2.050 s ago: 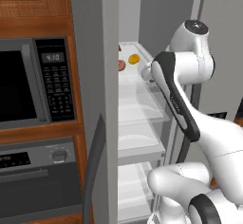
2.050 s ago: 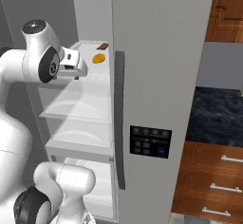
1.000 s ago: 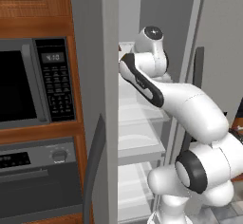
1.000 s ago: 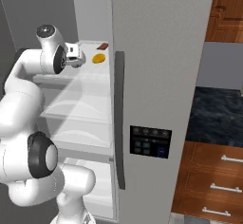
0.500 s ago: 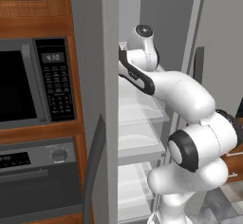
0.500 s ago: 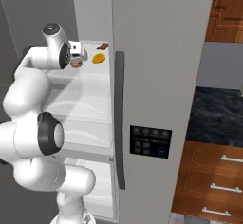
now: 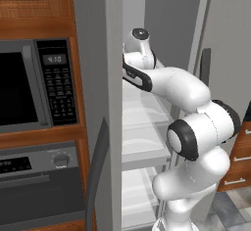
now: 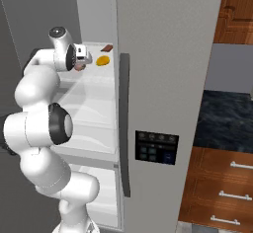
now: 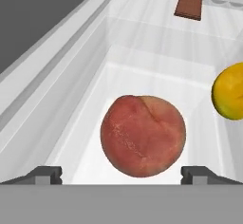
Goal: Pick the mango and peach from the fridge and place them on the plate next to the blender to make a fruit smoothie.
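Hand [image 9: 121, 173] spread wide around peach [image 9: 143, 135]

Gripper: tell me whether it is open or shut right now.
Open. In the hand view the gripper has its fingertips set wide, the peach between them, ungripped.

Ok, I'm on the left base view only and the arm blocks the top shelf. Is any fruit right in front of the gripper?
Observer: Yes. In the hand view the peach sits on the fridge shelf, centred between the two finger tips of the open gripper.
Operator: And the mango?
Observer: The mango lies beside the peach, apart from it, at the right edge of the hand view; the right base view shows it on the top shelf, just beyond the hand.
Operator: Anything else up there?
Observer: A small brown block sits further back on the same shelf, clear of both fruits.
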